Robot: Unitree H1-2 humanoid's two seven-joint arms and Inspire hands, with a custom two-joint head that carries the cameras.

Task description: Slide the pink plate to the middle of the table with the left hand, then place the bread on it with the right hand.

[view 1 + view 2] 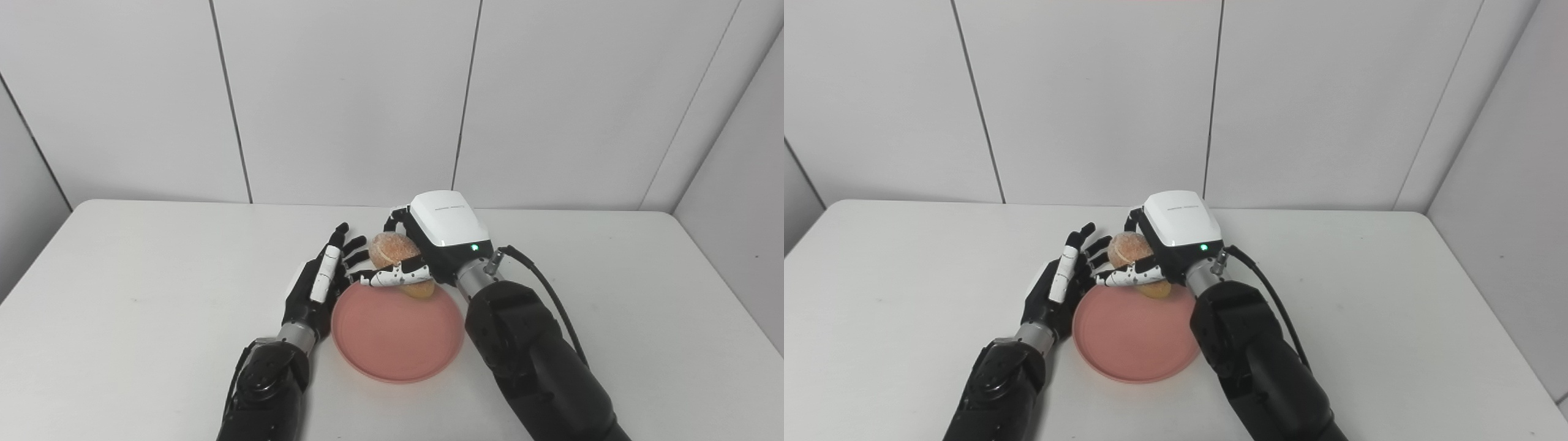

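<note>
Left eye view: the right hand (429, 245) is closed around the bread (395, 250), held above the far rim of the pink plate (397, 335). It looks soft, light and crushable; hold its sides.

Right eye view: the left hand (1059, 285) rests spread and empty, touching the plate's left edge on the desk (1396, 306).

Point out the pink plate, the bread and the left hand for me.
pink plate (392, 349): left eye view, bare inner surface near its front.
bread (392, 248): left eye view, sugared top above the fingers.
left hand (1053, 288): right eye view, back of the hand.
</note>
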